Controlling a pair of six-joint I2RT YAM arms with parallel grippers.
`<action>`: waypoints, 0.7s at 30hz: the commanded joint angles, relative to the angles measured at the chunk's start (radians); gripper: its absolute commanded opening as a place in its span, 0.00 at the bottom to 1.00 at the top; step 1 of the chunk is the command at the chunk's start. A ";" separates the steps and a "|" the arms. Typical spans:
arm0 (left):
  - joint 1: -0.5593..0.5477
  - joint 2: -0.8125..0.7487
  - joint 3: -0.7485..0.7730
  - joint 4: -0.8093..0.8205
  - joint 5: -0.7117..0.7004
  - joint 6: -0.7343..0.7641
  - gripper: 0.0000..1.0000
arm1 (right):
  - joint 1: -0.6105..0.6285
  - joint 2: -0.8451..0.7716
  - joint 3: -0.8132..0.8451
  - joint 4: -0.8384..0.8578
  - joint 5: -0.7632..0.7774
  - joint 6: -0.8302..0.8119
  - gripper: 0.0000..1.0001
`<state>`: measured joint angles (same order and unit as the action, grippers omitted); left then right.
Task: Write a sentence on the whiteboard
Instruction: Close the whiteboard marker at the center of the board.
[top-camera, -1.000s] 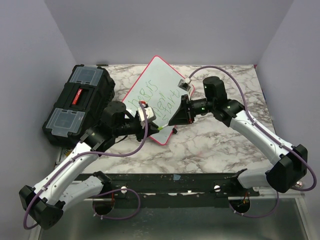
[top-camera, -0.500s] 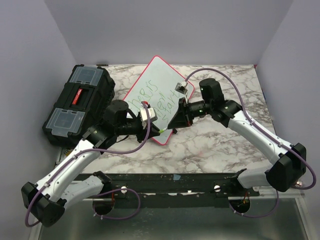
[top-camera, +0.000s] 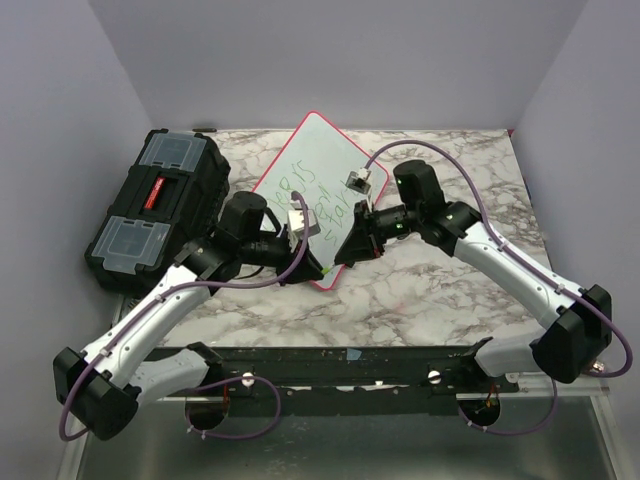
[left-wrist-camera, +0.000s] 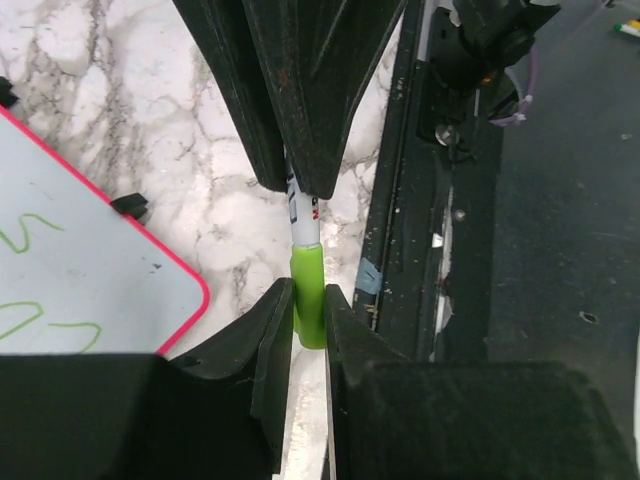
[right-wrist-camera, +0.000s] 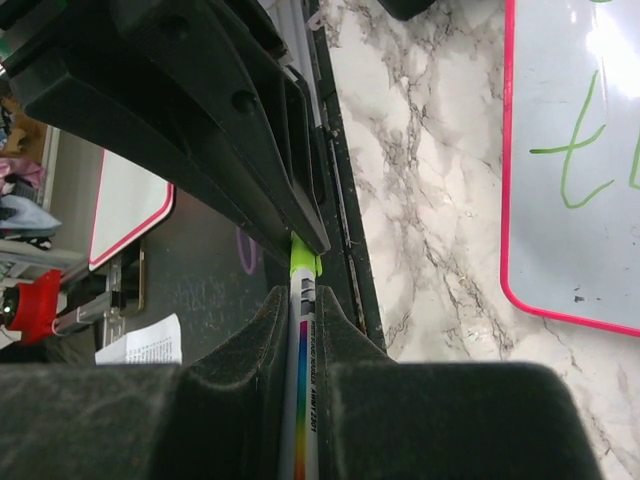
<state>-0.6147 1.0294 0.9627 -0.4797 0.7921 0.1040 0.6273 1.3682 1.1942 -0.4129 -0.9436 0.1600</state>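
Observation:
The whiteboard (top-camera: 315, 160) lies tilted on the marble table, with the green sentence (top-camera: 300, 192) on it. Its near corner shows in the left wrist view (left-wrist-camera: 90, 290) and its edge in the right wrist view (right-wrist-camera: 590, 230). My two grippers meet tip to tip over the board's near corner. My left gripper (top-camera: 322, 268) is shut on the marker's green cap (left-wrist-camera: 308, 300). My right gripper (top-camera: 345, 252) is shut on the marker's white body (right-wrist-camera: 303, 390), which has a rainbow stripe. The cap (right-wrist-camera: 303, 258) sits at the body's end.
A black toolbox (top-camera: 160, 205) stands at the table's left, next to my left arm. The black front rail (top-camera: 350, 360) runs along the near edge. The purple cables loop above both wrists. Walls close in the back and sides.
Both grippers have drawn closer together over the board's near corner. The left wrist swung toward the board and the right gripper came slightly nearer, until cap and body line up.

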 joint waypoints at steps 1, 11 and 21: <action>-0.022 0.026 0.101 0.126 0.276 -0.069 0.00 | 0.038 0.030 0.000 0.037 0.050 -0.048 0.01; -0.003 0.093 0.172 0.232 0.427 -0.186 0.00 | 0.050 -0.024 -0.078 0.089 0.003 -0.054 0.01; 0.026 0.147 0.183 0.475 0.552 -0.408 0.00 | 0.064 -0.053 -0.112 0.109 0.003 -0.063 0.01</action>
<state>-0.5709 1.1728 1.0397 -0.3641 1.1500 -0.1848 0.6468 1.2766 1.1358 -0.3317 -1.0229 0.1471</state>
